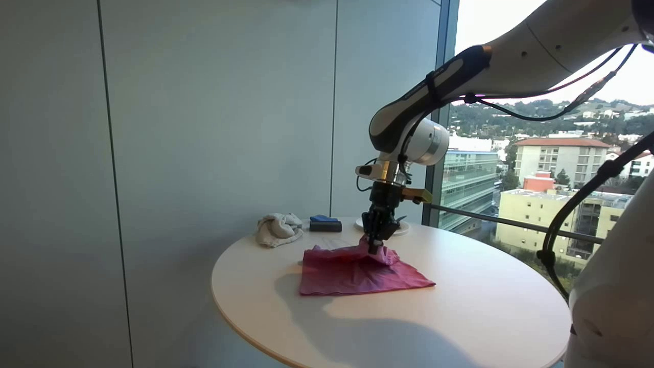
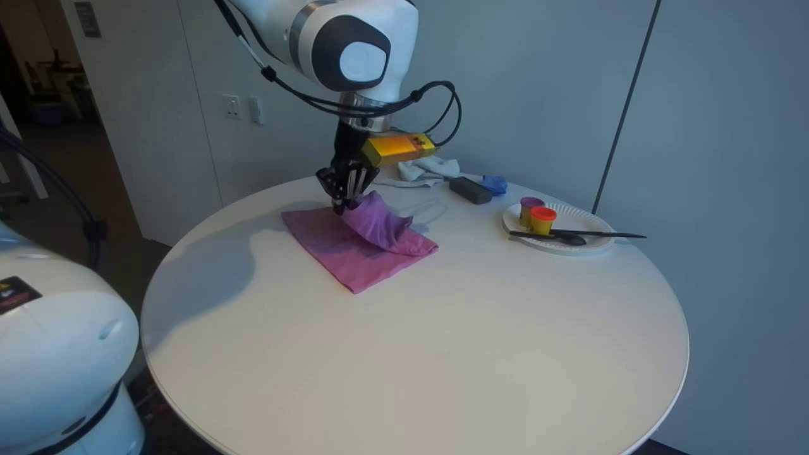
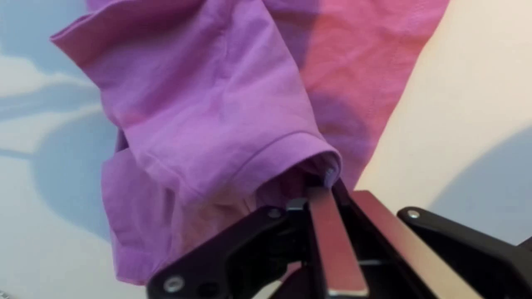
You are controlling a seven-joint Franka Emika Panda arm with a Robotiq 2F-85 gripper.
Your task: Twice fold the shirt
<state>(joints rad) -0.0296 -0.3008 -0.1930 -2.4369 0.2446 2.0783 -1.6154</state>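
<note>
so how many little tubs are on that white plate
2, in an exterior view: the purple-lidded tub and, just in front, the red-lidded tub, both on the white plate. Another behind them could be hidden.

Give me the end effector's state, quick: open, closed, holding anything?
End effector: closed, holding the pink shirt by a hemmed edge.

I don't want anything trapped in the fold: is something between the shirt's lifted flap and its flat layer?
Nothing visible is. The fingers hold an edge of the shirt, with no object on its exposed flat layer. Some space under the flap is hidden.
</note>
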